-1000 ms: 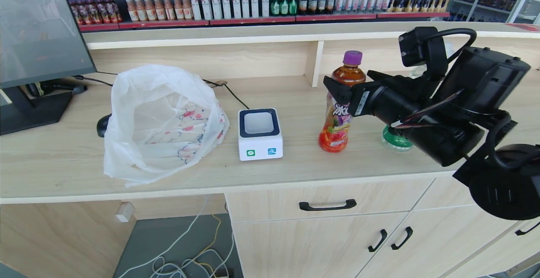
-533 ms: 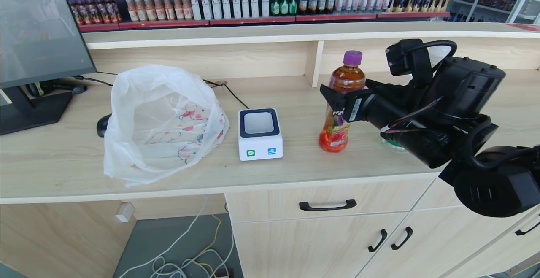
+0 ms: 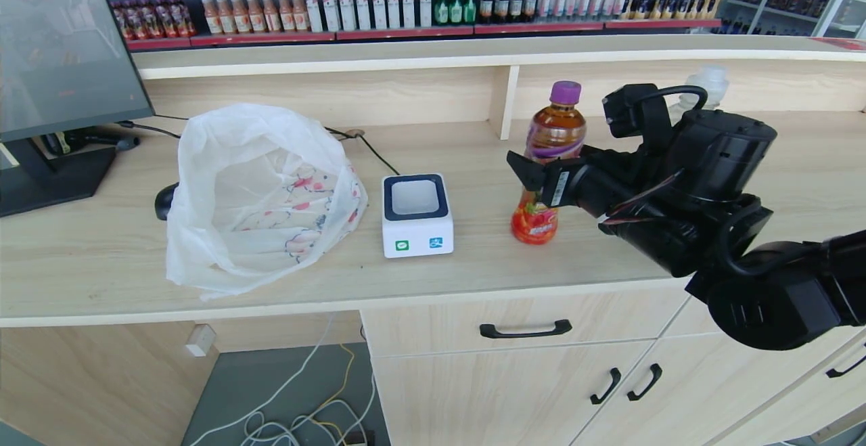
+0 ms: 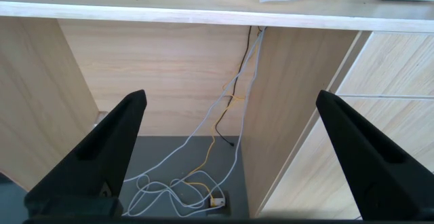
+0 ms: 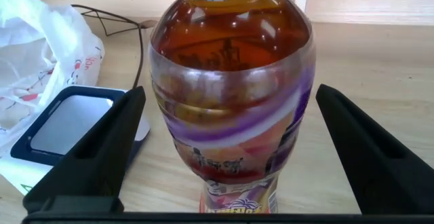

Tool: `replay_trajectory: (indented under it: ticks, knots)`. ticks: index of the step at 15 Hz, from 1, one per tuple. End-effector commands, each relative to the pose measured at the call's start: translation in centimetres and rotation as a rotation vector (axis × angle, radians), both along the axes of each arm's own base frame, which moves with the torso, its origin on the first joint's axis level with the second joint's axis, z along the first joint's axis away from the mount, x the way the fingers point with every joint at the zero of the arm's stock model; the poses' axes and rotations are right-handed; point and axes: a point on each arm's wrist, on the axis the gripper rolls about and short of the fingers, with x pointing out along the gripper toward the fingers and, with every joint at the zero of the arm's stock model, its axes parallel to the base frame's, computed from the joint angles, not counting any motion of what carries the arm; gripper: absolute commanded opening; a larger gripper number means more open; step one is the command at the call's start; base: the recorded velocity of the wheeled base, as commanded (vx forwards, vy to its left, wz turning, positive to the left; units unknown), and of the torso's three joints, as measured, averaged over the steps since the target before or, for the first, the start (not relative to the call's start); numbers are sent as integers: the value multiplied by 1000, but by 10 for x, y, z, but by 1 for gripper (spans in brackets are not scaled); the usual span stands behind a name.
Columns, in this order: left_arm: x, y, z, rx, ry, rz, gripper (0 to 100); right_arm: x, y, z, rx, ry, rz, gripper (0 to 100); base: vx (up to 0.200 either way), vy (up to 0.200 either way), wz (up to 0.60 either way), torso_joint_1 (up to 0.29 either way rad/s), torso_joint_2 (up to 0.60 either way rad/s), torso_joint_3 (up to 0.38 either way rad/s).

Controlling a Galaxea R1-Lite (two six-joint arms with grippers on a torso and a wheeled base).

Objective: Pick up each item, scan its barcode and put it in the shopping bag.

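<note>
Right gripper (image 5: 230, 94) has its two fingers spread wide on either side of the tea bottle (image 3: 555, 133), at about label height; I cannot tell whether the pads touch the plastic. Between those fingers the bottle stands upright on the wooden counter (image 3: 473, 263), purple cap on top. Just past the bottle on the gripper's left sits the white barcode scanner (image 3: 416, 214), its window facing up. Farther the same way the white shopping bag (image 3: 257, 195) rests with its mouth gaping, a dark mouse (image 3: 162, 201) beside it. Beyond the gripper's wrist, toward the back ledge, a clear bottle (image 3: 703, 84) stands.

Left gripper (image 4: 230, 96) hangs below counter level with its fingers likewise spread and holding nothing. Ahead of it is the open bay under the counter with loose cables (image 4: 203, 176) on the floor, the bag's edge above it.
</note>
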Motion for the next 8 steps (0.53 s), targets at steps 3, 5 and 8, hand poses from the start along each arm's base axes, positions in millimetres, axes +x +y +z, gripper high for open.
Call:
replay_trajectory:
  ticks: [3,5,8]
  knots:
    - [0,0,0,0,-1,2,100,7,3,-11,-6,11,13,100,0,0,0,0,0,0]
    - [0,0,0,0,-1,2,100,7,4,-14,-8,21,13,100,0,0,0,0,0,0]
    - [0,0,0,0,-1,2,100,8,4,-17,-10,27,15,100,0,0,0,0,0,0]
